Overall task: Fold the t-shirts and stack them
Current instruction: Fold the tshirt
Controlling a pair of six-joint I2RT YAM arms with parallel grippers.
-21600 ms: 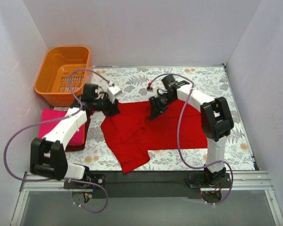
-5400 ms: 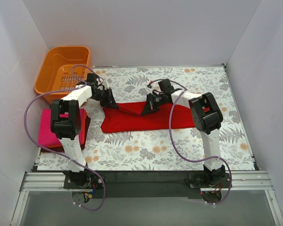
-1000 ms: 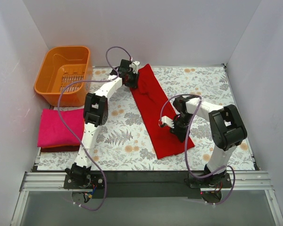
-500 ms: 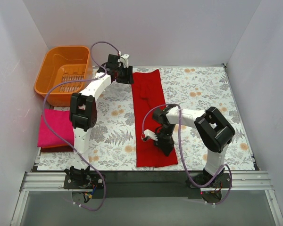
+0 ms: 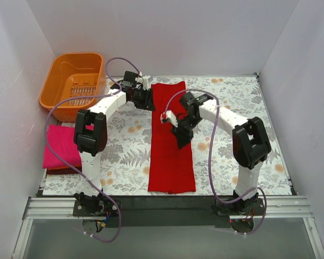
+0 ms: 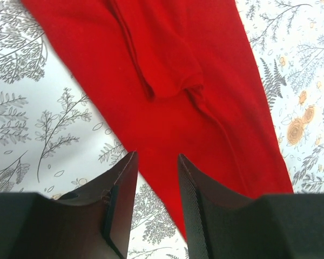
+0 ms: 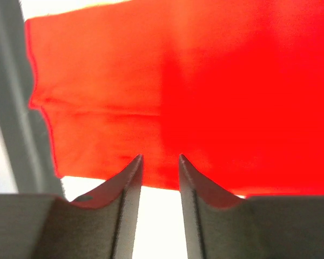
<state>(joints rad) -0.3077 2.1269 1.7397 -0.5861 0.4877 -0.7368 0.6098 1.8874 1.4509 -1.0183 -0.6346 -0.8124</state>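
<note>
Red t-shirt (image 5: 171,156): bright red soft cloth, folded lengthwise into a long narrow strip and laid flat on the floral cloth (image 5: 232,108). It lies well apart from the orange basket (image 5: 58,81), with its far end level with the basket and its near end much closer to the arm bases than the basket. A tucked sleeve (image 6: 167,59) makes a raised ridge near the far end. Handling, as judged: light, limp and not fragile; it will sag if lifted at one point, and its layers may slide apart. Hold advised: both corners of one short end, pinching all layers together, so that end can be carried over for the crosswise fold. The left gripper (image 5: 147,100) is on an arm stretched far out, between the basket and the strip and just beside the strip's far corner; its jaws are apart with nothing between them. The right gripper (image 5: 182,139) is on an arm bent at the elbow, over the strip's middle and farther from the basket; its jaws stand narrowly apart and empty. The pink t-shirt (image 5: 62,145) lies folded just nearer the bases than the basket, on a dark red t-shirt (image 5: 62,171) of which only an edge shows.
</note>
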